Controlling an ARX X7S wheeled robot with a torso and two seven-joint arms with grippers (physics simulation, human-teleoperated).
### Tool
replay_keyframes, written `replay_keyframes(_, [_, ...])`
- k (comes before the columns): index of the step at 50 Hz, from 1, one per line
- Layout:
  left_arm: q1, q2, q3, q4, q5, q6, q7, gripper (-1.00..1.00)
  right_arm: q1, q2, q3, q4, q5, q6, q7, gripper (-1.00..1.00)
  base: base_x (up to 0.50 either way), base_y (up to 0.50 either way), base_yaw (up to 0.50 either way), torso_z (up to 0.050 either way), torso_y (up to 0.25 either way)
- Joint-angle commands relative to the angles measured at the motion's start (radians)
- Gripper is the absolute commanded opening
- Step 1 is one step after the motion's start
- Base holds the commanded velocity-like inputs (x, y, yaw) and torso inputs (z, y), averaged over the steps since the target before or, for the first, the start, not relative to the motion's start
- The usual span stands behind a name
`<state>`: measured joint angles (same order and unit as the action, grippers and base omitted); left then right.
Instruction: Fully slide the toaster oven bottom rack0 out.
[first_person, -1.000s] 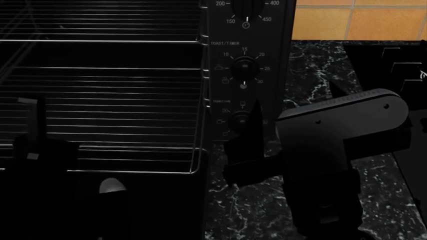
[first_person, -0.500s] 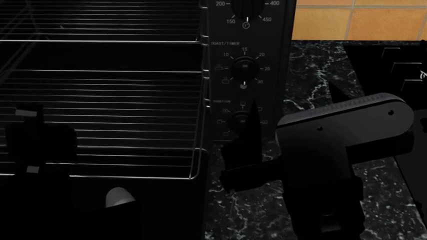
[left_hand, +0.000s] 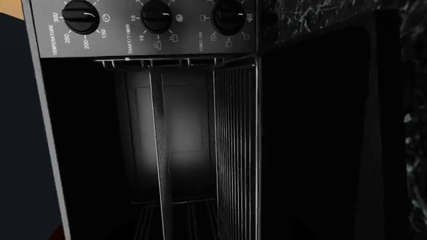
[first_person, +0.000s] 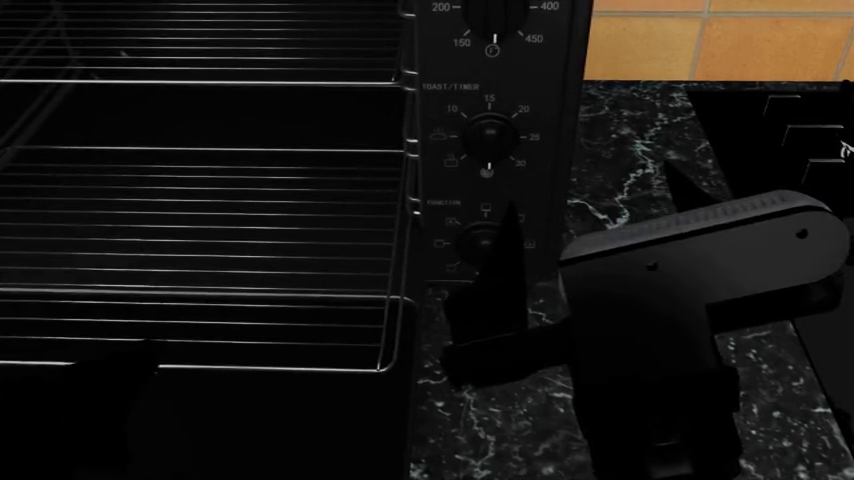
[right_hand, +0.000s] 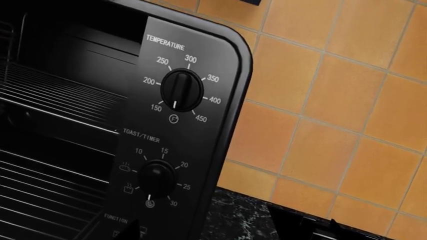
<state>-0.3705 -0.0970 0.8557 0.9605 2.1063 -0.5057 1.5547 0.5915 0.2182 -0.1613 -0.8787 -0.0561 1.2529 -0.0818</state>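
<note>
The black toaster oven (first_person: 501, 60) has its door down, and its knob panel (right_hand: 175, 90) shows in all views. The bottom rack0 (first_person: 200, 260), a silvery wire grid, is slid out over the open door, with its front rim low in the head view. It also shows edge-on in the left wrist view (left_hand: 237, 150). My left gripper (first_person: 80, 410) is only a dark block below the rack's front rim, and I cannot tell how its jaws stand. My right gripper (first_person: 494, 290) hangs dark in front of the knob panel, away from the rack, jaws unclear.
An upper rack (first_person: 200, 50) sits inside the oven above the bottom one. Black marble counter (first_person: 627, 160) lies right of the oven, orange wall tiles (right_hand: 333, 100) behind. Black cooktop grates (first_person: 801, 120) are at the far right, beyond my right arm (first_person: 694, 260).
The bottom rack's front rim has moved further out toward me. My left gripper has dropped from over the rack to below its front rim. The right arm has shifted slightly right.
</note>
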Motion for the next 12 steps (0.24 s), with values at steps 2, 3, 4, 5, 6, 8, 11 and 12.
replay_keyframes(2, [0.109,0.032,0.296,0.087,0.331,-0.084,0.016,1.0,-0.002,0.006,-0.015,-0.057,-0.005,0.038,0.003,1.0,0.0,0.0,0.0,0.0,0.0])
replay_keyframes(3, [0.103,0.041,0.316,0.087,0.36,-0.084,0.016,1.0,-0.002,0.008,-0.017,-0.059,-0.007,0.04,0.006,1.0,0.0,0.0,0.0,0.0,0.0])
replay_keyframes(4, [0.102,0.046,0.326,0.087,0.376,-0.083,0.016,1.0,-0.002,0.01,-0.02,-0.06,-0.008,0.041,0.007,1.0,0.0,0.0,0.0,0.0,0.0])
replay_keyframes(5, [0.091,0.045,0.334,0.087,0.394,-0.084,0.016,1.0,-0.001,0.011,-0.019,-0.064,-0.007,0.046,0.005,1.0,0.0,0.0,0.0,0.0,0.0])
replay_keyframes(6, [0.085,0.05,0.334,0.087,0.402,-0.082,0.016,1.0,0.0,0.012,-0.02,-0.067,-0.007,0.05,0.005,1.0,0.0,0.0,0.0,0.0,0.0])
replay_keyframes(8, [0.077,0.06,0.336,0.087,0.42,-0.08,0.016,1.0,0.002,0.015,-0.02,-0.066,-0.005,0.054,0.002,1.0,0.0,0.0,0.0,0.0,0.0])
replay_keyframes(11, [0.06,0.079,0.342,0.087,0.452,-0.075,0.016,1.0,0.004,0.021,-0.019,-0.053,-0.002,0.051,-0.002,1.0,0.0,0.0,0.0,0.0,0.0])
replay_keyframes(12, [0.052,0.09,0.338,0.087,0.458,-0.071,0.016,1.0,0.004,0.021,-0.019,-0.053,-0.002,0.051,-0.002,1.0,0.0,0.0,0.0,0.0,0.0])
